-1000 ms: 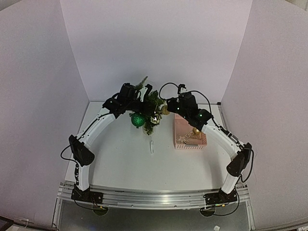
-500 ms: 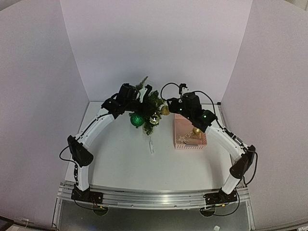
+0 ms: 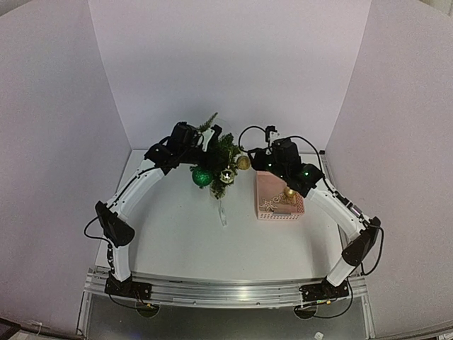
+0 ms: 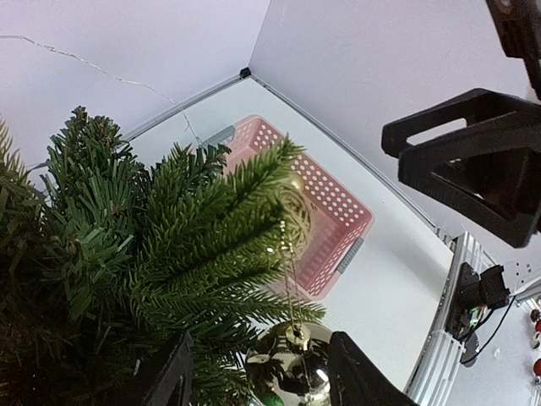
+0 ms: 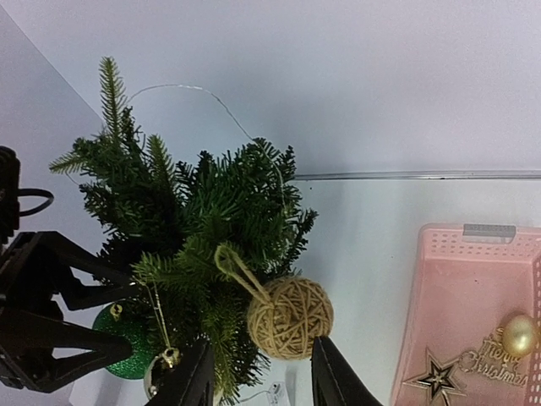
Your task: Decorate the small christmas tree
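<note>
1. Small christmas tree (image 3: 219,157) stands at the far middle of the counter (image 3: 177,234), near the back wall. Long axis looks roughly upright, tip up and away from the arm bases.
2. Already hanging on it: a green glitter ball (image 3: 202,177), a shiny gold ball (image 4: 287,368) and a twine ball (image 5: 289,317) looped over a branch.
3. Left gripper (image 4: 258,372) is at the tree's left side, jaws apart. The shiny gold ball hangs by its own string in the gap. No squeeze visible, so it reads as let go.
4. Right gripper (image 5: 262,372) is at the tree's right side, jaws apart. The twine ball sits just past the tips and is not clamped.
5. Key relation: the tree lies between the two grippers, both close in. Pink basket (image 3: 269,193) is just right of the tree, under the right arm, so the right arm is better placed for the next pick.
6. Basket holds a gold star (image 5: 439,376), a "Merry Christmas" sign and a small gold ball (image 5: 520,334).
7. Surface is plain white; pale walls enclose the back and both sides. A thin wire runs off the treetop.
</note>
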{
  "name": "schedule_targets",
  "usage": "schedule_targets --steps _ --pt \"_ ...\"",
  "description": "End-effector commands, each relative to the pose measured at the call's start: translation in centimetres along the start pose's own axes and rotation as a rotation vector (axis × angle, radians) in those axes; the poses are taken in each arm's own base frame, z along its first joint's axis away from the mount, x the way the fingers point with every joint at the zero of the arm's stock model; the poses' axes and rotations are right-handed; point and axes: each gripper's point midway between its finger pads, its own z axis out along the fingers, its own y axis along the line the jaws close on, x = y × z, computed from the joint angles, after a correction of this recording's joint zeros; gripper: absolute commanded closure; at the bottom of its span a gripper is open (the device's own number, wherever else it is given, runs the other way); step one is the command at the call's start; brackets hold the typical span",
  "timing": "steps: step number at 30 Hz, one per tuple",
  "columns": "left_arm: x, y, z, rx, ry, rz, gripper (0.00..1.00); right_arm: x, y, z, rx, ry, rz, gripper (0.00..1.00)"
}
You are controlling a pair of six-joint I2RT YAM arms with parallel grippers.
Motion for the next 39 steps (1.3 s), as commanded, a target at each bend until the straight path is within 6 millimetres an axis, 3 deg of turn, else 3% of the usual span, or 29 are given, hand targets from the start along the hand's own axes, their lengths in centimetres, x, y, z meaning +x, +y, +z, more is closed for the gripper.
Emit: schedule_targets --steps 1,6,9,11,15,18,23,28,32,39 --pt "-4.5 -3.1 -6.8 0.033 -0.130 0.103 0.43 -0.3 -3.8 -1.4 0.102 0.030 -0.009 0.60" --pt "-5.4 -3.2 -10.9 0.046 -0.164 0.113 0.27 1.7 -9.8 -1.4 0.244 0.136 0.022 0.48" --pt "-5.4 -2.0 -13.0 0.033 -0.171 0.098 0.17 2.7 -13.5 -1.2 0.311 0.182 0.062 0.42" --pt "-5.5 -1.2 -14.1 0.012 -0.176 0.087 0.12 3.2 -16.4 -1.1 0.371 0.214 0.098 0.32" --pt "-5.2 1.3 -15.9 -0.079 -0.172 0.085 0.07 5.6 -20.4 -0.1 0.476 0.312 0.090 0.30" --pt "-4.6 4.7 -17.0 -0.176 -0.158 0.034 0.05 7.9 -21.8 1.4 0.504 0.429 0.019 0.31" --pt "-3.6 11.7 -19.5 -0.368 -0.173 -0.103 0.05 11.7 -24.0 4.5 0.545 0.663 -0.042 0.54" --pt "-1.4 17.9 -21.5 -0.565 -0.134 -0.208 0.04 13.1 -27.1 6.2 0.688 0.720 -0.082 0.50" --pt "-0.1 20.0 -22.3 -0.607 -0.109 -0.233 0.04 13.4 -29.1 6.9 0.774 0.720 -0.109 0.44" --pt "0.7 21.8 -21.9 -0.598 -0.105 -0.284 0.03 15.2 -31.4 8.3 0.809 0.767 -0.103 0.42"
